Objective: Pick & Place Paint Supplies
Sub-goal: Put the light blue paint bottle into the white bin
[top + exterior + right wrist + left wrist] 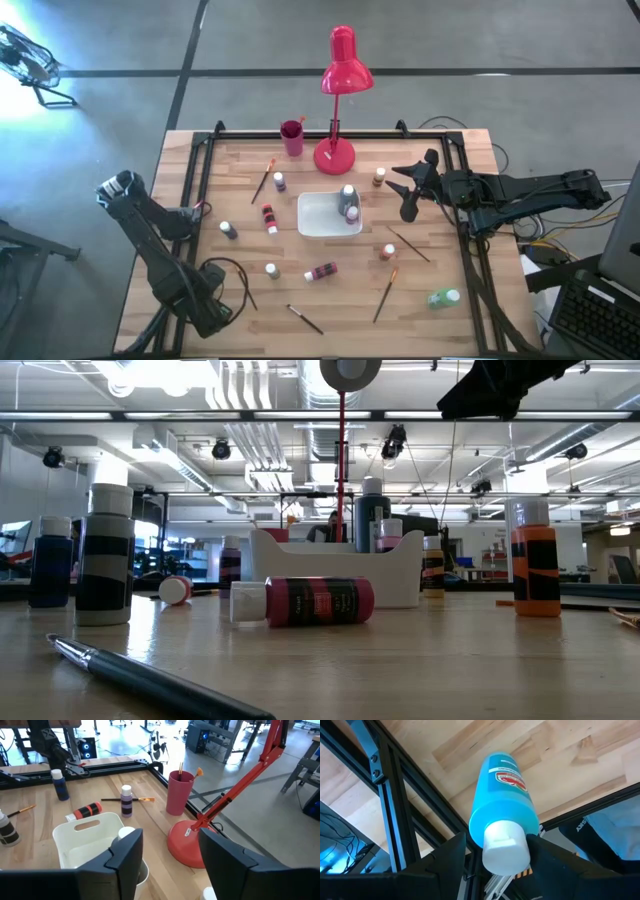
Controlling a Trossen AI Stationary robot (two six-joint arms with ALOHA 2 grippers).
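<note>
A pale wooden plank table (330,300) in a black metal frame holds scattered paint supplies. At the table's centre sits a glossy white rectangular tray (322,220) with two capped bottles (349,203) standing at its 2 o'clock corner. Around it, seen from above, are about nine more small cylindrical bottles, some upright, some lying, including a red one (268,218) at 9 o'clock and a green one (443,297) at 4 o'clock. Five thin brushes (385,293) lie about. The left gripper (495,847), at the table's 8 o'clock edge, clasps a smooth bright blue bottle (502,795) near its white cap. The right gripper (408,190), at 3 o'clock, hangs empty, jaws partly open.
</note>
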